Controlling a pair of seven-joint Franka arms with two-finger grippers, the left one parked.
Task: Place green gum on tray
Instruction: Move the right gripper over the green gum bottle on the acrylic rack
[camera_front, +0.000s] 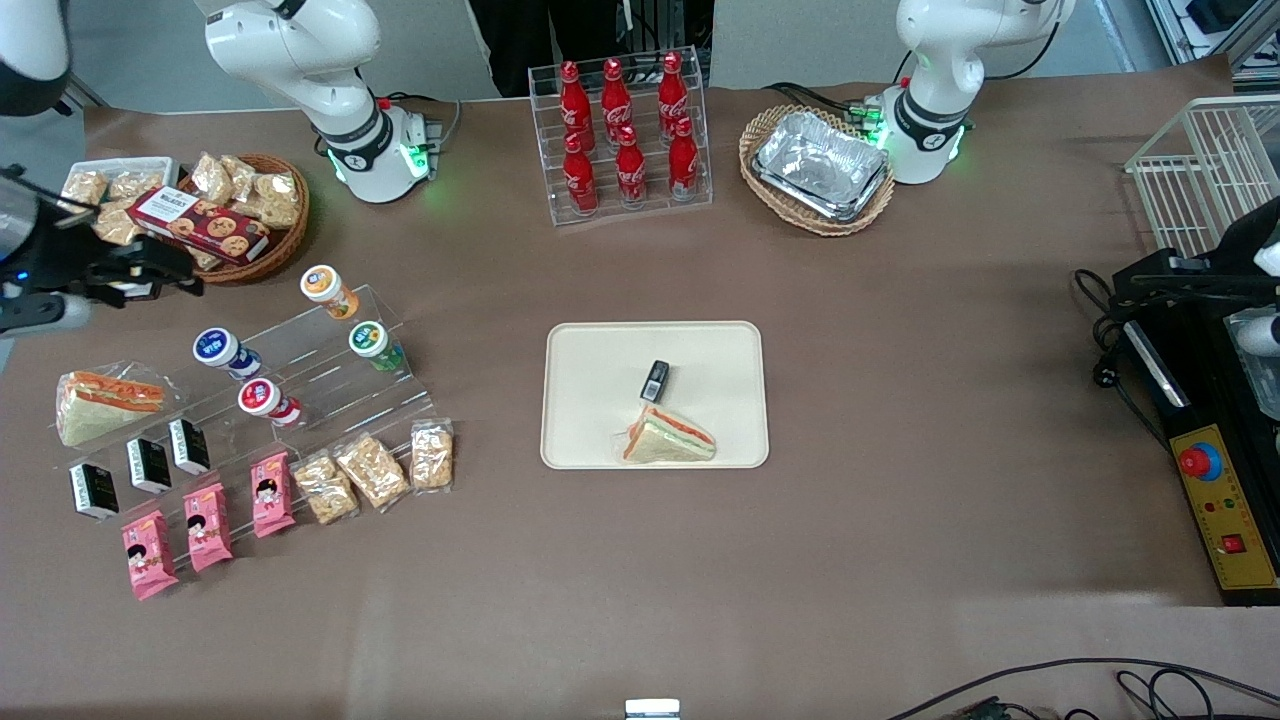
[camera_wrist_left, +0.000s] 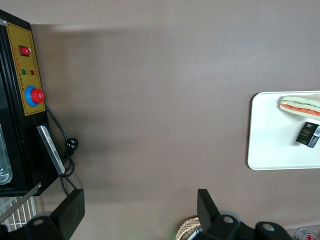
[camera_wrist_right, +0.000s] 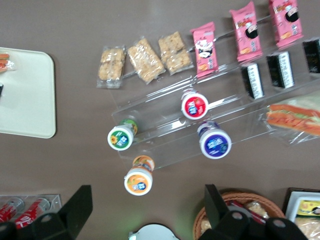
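Note:
The green gum lies on a step of the clear display stand, its white-rimmed green lid facing up; it also shows in the right wrist view. The cream tray sits mid-table, and its corner shows in the right wrist view and the left wrist view. My right gripper hangs high over the working arm's end of the table, beside the cookie basket. In the right wrist view the gripper is open and empty, well above the stand, closest to the orange-lidded bottle.
The stand also holds the orange-lidded, blue-lidded and red-lidded bottles. A sandwich and a small black box lie on the tray. A wicker cookie basket, a cola rack and a foil tray stand farther from the camera.

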